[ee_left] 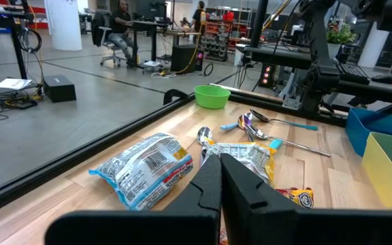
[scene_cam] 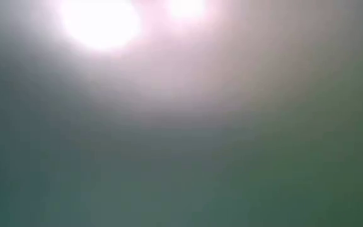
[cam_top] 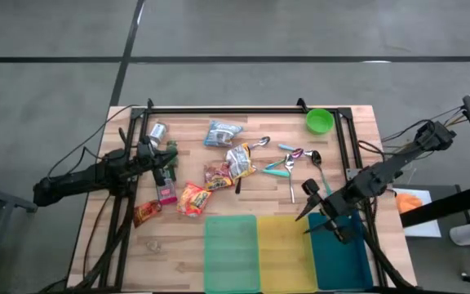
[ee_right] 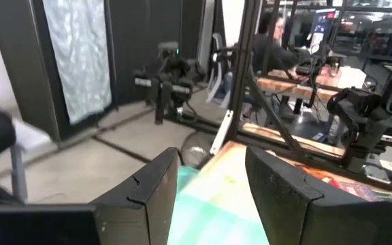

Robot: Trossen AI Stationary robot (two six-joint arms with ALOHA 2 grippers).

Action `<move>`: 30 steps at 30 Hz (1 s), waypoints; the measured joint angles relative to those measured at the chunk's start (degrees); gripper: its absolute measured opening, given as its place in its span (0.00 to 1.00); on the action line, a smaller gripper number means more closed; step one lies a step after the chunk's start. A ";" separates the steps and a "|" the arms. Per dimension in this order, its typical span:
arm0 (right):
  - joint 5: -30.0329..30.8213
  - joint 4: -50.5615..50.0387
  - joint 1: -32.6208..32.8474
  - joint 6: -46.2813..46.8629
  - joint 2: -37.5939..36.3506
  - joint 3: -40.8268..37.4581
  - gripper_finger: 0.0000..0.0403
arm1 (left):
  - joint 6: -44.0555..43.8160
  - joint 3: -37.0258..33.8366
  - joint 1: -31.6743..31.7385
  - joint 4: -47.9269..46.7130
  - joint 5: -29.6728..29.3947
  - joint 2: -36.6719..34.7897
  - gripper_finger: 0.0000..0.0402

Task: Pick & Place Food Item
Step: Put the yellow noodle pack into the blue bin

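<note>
Several food packets lie flat on the wooden table (cam_top: 349,139): a blue-white one (cam_top: 223,132) (ee_left: 145,170), a silver-yellow one (cam_top: 241,161) (ee_left: 247,155), red-orange ones (cam_top: 192,198) (cam_top: 217,175) (cam_top: 146,212) and a pink one (cam_top: 166,193). My left gripper (cam_top: 163,163) (ee_left: 220,180) rests shut and level at the table's left, pointing at the packets and touching none. My right gripper (cam_top: 307,208) (ee_right: 209,184) hangs open and level over the seam of the yellow and blue bins, with nothing between its fingers. The low view is washed out by glare.
Green (cam_top: 231,249), yellow (cam_top: 284,249) and blue (cam_top: 345,257) bins stand side by side at the near edge. Several spoons (cam_top: 288,163) lie right of centre and a green bowl (cam_top: 320,121) (ee_left: 211,96) stands at the far right. A small can (cam_top: 157,131) lies far left.
</note>
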 joint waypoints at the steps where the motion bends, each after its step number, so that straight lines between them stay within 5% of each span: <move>1: 0.26 -0.02 -0.22 0.00 0.65 0.32 0.42 | 0.00 0.00 0.00 0.00 0.02 0.00 0.00; 6: 6.22 -4.46 -4.61 4.13 2.07 3.44 0.42 | 0.00 0.00 0.00 0.00 0.00 0.02 0.00; 17: 6.65 -16.36 -8.84 13.75 2.80 4.16 0.42 | -0.01 0.00 0.00 0.00 0.02 0.00 0.00; 25: 25.48 -16.37 -9.48 22.53 7.10 3.85 0.42 | 0.00 0.00 0.00 0.00 0.00 0.00 0.00; 30: 26.88 -16.12 -12.73 27.00 12.39 4.40 0.42 | -0.02 0.00 0.00 0.00 0.02 0.00 0.00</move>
